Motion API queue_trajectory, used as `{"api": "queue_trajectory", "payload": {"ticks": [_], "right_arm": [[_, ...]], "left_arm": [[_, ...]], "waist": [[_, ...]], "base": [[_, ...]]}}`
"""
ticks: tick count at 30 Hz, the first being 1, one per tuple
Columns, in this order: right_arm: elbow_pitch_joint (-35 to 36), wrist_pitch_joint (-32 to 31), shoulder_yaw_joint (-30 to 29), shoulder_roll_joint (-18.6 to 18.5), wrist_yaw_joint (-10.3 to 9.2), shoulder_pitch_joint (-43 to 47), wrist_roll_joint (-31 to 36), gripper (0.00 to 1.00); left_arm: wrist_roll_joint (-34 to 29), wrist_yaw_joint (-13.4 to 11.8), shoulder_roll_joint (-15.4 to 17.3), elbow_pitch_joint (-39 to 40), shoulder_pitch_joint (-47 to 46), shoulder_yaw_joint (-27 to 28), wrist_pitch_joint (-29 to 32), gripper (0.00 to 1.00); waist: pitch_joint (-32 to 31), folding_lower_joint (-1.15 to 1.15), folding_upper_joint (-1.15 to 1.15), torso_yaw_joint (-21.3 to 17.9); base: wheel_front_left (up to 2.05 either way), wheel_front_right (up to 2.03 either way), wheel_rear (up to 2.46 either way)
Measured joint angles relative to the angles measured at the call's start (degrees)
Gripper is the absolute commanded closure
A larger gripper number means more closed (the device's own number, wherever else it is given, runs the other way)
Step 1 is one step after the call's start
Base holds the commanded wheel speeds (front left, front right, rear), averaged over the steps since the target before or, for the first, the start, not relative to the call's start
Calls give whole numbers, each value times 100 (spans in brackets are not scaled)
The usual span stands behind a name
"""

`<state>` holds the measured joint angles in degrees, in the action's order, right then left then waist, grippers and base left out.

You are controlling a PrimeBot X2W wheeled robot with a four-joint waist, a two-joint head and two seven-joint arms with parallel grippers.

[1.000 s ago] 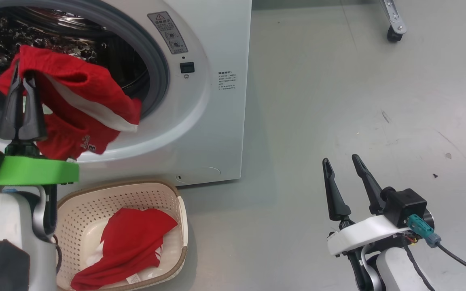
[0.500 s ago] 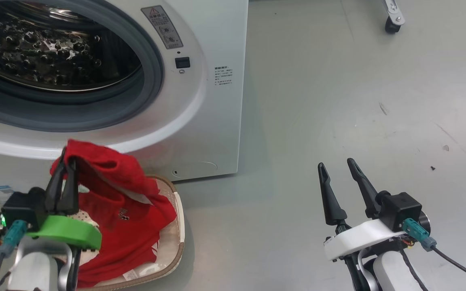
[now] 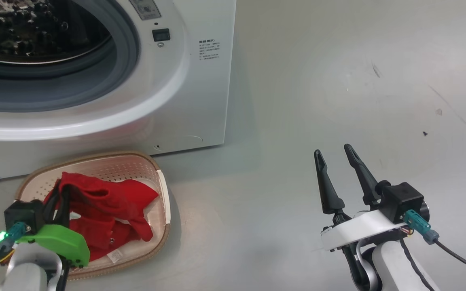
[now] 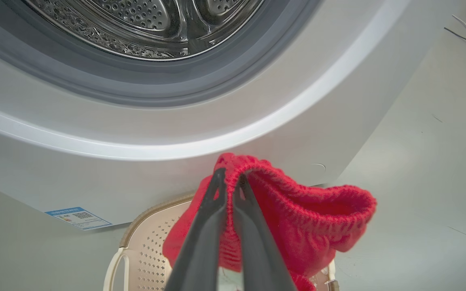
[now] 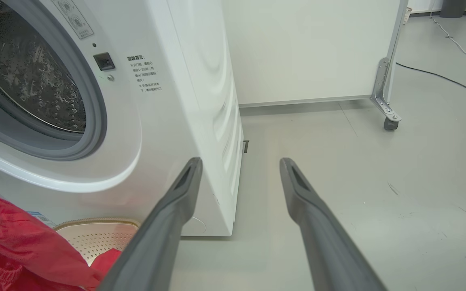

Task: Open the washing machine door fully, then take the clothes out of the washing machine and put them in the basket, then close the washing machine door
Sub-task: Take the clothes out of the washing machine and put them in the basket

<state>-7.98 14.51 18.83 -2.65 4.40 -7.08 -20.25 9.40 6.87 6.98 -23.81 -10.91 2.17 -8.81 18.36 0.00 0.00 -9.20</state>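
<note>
While the clothes (image 3: 107,210) lie bunched in the basket (image 3: 95,156), left gripper (image 3: 61,190) clamped shut on a red fold above the basket, washing machine (image 3: 200,101) just behind the basket, drum exposed, right gripper (image 3: 332,150) spread wide, empty, well right of the basket.

On the white front of the washing machine (image 5: 184,101), just beside the black latch hole (image 5: 103,61), a small block of dark Chinese print (image 5: 144,74) in a few short lines, too small to read word by word. Higher up, by the round opening, a grey sticker (image 5: 72,18) with little drawings and tiny print, not clear enough to read. Low on the front, a blue and white sticker (image 4: 78,217) with a square code and tiny print, also too small to read. On the red clothes (image 3: 107,194) in the basket (image 3: 95,156), a small white tag (image 3: 115,255), its print too tiny to tell
</note>
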Motion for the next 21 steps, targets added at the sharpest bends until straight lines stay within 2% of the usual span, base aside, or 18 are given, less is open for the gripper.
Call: {"api": "queue_trajectory", "payload": {"ticks": [10,21], "right_arm": [[148,-1,-4,0,-13,-252,18,0],[207,0,-27,1,-53,-450,185,0]], "left_arm": [[-103,0,287,-387,-903,25,118,100],[-133,-59,459,-1461,-1176,143,330,100]], "waist": [[694,0,0,-247],[1290,0,0,-455]], "base": [[0,0,0],[0,0,0]]}}
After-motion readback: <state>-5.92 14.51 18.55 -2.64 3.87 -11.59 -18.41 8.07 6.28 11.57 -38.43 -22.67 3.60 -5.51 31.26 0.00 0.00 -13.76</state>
